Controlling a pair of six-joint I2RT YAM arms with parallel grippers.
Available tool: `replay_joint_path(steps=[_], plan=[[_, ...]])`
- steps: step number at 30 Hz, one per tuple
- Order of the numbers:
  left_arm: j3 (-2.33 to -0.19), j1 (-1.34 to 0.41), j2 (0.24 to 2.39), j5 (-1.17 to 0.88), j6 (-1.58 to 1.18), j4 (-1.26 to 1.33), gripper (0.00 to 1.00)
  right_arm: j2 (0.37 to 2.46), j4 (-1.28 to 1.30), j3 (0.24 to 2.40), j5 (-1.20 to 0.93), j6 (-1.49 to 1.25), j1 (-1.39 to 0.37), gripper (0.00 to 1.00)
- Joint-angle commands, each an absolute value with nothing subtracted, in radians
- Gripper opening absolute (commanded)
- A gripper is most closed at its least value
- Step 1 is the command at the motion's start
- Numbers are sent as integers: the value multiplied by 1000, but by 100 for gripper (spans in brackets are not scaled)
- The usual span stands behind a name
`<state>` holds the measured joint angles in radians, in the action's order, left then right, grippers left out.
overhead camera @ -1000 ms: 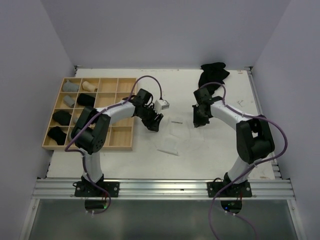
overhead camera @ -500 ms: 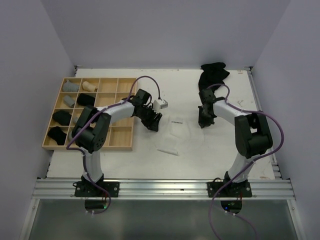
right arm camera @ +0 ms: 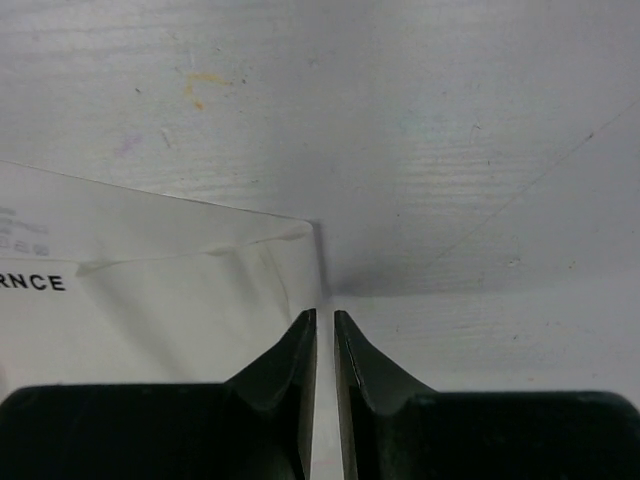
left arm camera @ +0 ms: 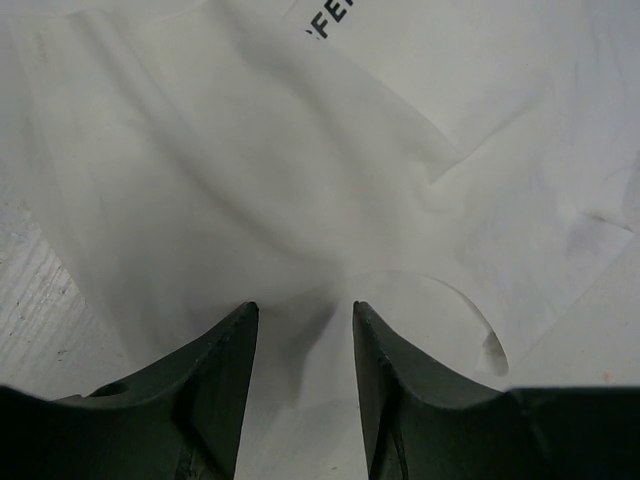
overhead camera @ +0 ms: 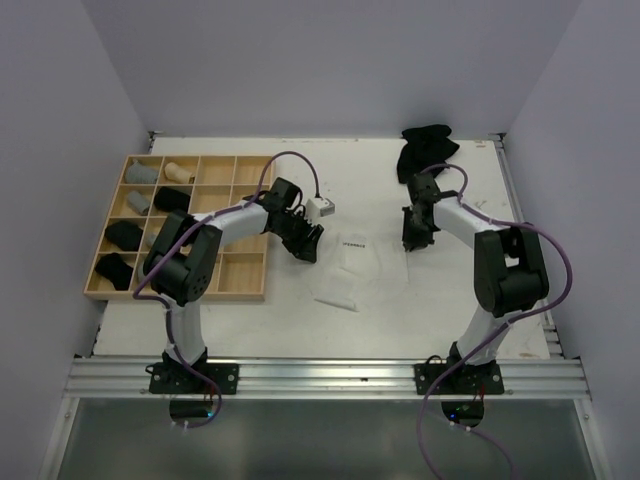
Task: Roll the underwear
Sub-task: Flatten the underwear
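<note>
Right gripper (right arm camera: 325, 330) farther right, jaws near-closed.

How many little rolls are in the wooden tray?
7 that I can see in the wooden tray: grey, beige, grey, black, black, black, and one grey partly hidden by the left arm.

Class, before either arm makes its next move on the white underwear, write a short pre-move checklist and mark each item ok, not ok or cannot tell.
1. White underwear lies on the table between both arms: ok.
2. Left gripper open over the cloth: ok.
3. Cloth pinched by left gripper: cannot tell.
4. Right gripper at the garment's edge, nearly closed: ok.
5. Right gripper holding cloth: not ok, nothing between its fingers.
6. Black pile apart from both arms: ok.
</note>
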<state>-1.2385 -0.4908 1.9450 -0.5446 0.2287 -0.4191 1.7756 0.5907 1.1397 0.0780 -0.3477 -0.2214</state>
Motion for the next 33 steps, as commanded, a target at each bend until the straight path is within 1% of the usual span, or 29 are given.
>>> replay_joint_path(steps=[1,11,19,20,23,24,27,33], plan=[[-1207,-483,2009,-503,219,-456,48,1764,575,1216,35,-359,-221,17],[-1212,-483,2011,-502,219,-454,48,1864,563,1261,-20,-360,-232,20],[-1209,-483,2013,-495,221,-456,49,1916,569,1249,-3,-347,-249,22],[-1210,-485,2013,-497,221,-457,49,1922,569,1247,-3,-345,-250,22],[-1210,-483,2011,-494,221,-457,49,1925,574,1238,32,-333,-256,14],[-1210,-485,2013,-492,221,-457,49,1927,575,1233,47,-328,-256,7],[-1209,-483,2013,-488,221,-457,48,1918,587,1233,75,-318,-258,0],[-1204,-483,2016,-483,219,-457,48,1875,610,1239,94,-310,-258,0]])
